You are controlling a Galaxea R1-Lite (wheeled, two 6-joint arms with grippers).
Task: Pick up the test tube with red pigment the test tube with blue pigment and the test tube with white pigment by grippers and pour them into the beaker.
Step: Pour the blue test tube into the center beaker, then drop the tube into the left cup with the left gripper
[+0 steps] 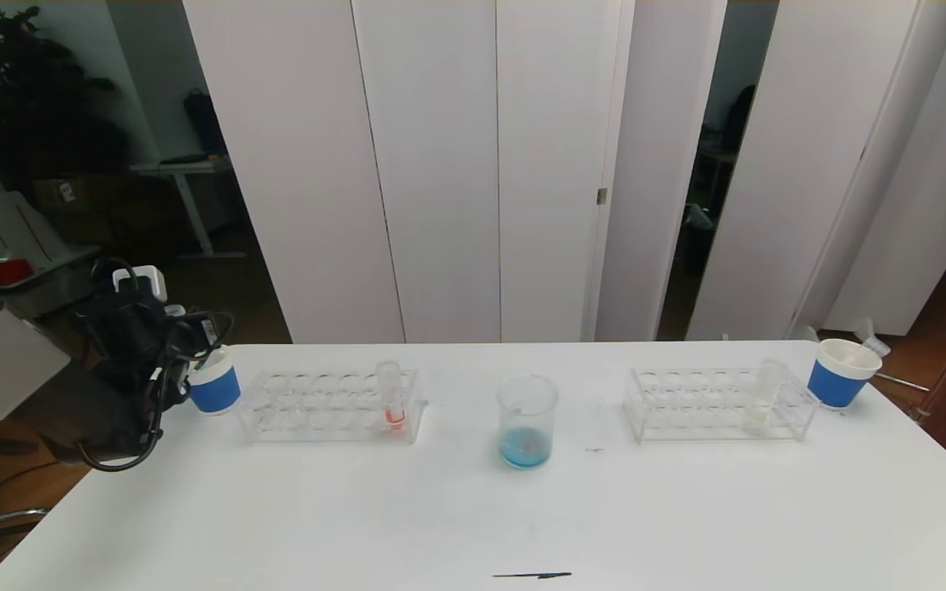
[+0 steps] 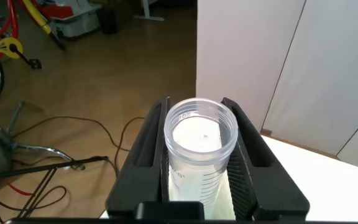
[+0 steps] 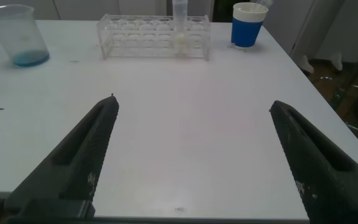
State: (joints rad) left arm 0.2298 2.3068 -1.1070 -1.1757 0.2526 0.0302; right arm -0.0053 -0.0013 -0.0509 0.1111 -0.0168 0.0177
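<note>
We see the white worktop (image 1: 473,509) filling the lower half of the head view. At its middle stands the beaker (image 1: 526,421), a shallow layer of blue liquid already in its bottom, so we judge the blue pour done. Two clear racks flank it: the left rack (image 1: 329,405) holds the test tube with red pigment (image 1: 391,394) upright at its end nearest the beaker, and the right rack (image 1: 719,402) holds the test tube with white pigment (image 1: 764,394) upright, both kept standing so nothing spills. A blue-banded paper cup (image 1: 842,372) sits at the right edge and another (image 1: 214,382) at the left. Our left pincer (image 2: 201,163), at the left edge beside that cup, is clenched on an emptied clear tube (image 2: 201,146), probably to discard it there. Our right pincer (image 3: 194,155) hovers low over the near worktop, released and wide, facing the white tube.
</note>
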